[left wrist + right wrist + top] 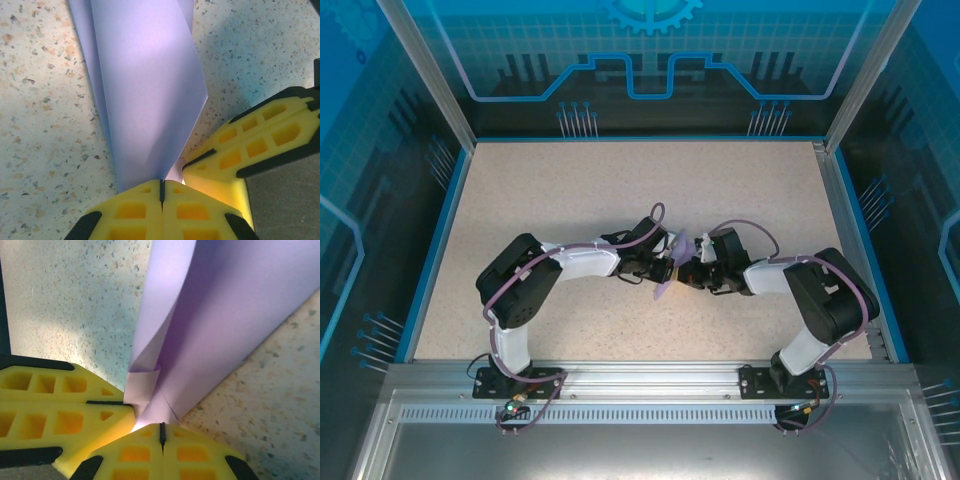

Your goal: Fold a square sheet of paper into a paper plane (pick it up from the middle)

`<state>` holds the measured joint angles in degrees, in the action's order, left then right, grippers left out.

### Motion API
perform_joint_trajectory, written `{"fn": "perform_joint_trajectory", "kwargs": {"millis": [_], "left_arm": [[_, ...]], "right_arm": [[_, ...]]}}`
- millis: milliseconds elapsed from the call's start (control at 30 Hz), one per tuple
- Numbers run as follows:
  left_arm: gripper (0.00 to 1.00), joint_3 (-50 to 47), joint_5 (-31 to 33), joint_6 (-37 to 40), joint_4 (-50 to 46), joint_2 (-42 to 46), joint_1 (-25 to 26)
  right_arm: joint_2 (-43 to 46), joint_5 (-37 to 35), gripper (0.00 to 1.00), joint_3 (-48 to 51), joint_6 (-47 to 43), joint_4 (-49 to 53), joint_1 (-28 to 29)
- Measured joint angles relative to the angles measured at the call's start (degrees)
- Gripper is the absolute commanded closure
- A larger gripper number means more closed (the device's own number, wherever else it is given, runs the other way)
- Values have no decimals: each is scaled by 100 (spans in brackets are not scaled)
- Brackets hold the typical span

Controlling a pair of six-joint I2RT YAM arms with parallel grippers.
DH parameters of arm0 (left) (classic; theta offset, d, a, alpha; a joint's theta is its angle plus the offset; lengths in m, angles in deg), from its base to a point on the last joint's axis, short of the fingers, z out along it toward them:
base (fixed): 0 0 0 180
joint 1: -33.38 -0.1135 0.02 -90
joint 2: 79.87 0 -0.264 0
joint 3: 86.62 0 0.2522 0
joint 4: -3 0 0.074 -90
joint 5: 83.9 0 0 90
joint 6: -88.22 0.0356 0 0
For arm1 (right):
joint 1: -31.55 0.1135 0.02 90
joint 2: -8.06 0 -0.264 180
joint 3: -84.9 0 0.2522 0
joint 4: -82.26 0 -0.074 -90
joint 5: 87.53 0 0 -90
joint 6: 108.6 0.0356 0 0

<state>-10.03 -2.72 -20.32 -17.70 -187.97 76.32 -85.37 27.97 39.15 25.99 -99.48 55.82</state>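
The lavender paper (676,262), folded into layered flaps, is held off the table between both arms at mid-table. In the left wrist view the folded paper (145,95) runs up from my left gripper (162,189), whose yellow jaws are shut on its lower edge. The right gripper's yellow fingers (260,145) press in from the right beside it. Seen from the right wrist, the paper (220,320) shows creases and a small folded tab, and my right gripper (162,432) is shut on its bottom corner, with the left gripper's fingers (55,405) at the left.
The speckled beige table (570,190) has blue rails at its sides and back. An aluminium frame (640,375) with both arm bases runs along the near edge. Transparent blue walls enclose the cell.
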Motion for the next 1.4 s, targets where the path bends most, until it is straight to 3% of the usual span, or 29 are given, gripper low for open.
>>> {"fn": "perform_joint_trajectory", "kwargs": {"millis": [133, 500, 667, 967, 1400], "left_arm": [[95, 0, 0, 0, 0, 0, 0], [95, 0, -7, 0, 2, -44, 0], [95, 0, -15, 2, 2, -52, 0], [95, 0, -50, 2, 2, -52, 0], [93, 0, -111, 4, -2, -52, 0]], "right_arm": [[2, -24, 99, -109, -44, 125, -52], [74, 90, 76, -153, 55, 28, -415], [35, 306, 70, -162, 251, -313, -474], [-293, 483, 70, -267, 411, -496, -483], [-422, 511, 92, -492, 382, -280, -483]]}}
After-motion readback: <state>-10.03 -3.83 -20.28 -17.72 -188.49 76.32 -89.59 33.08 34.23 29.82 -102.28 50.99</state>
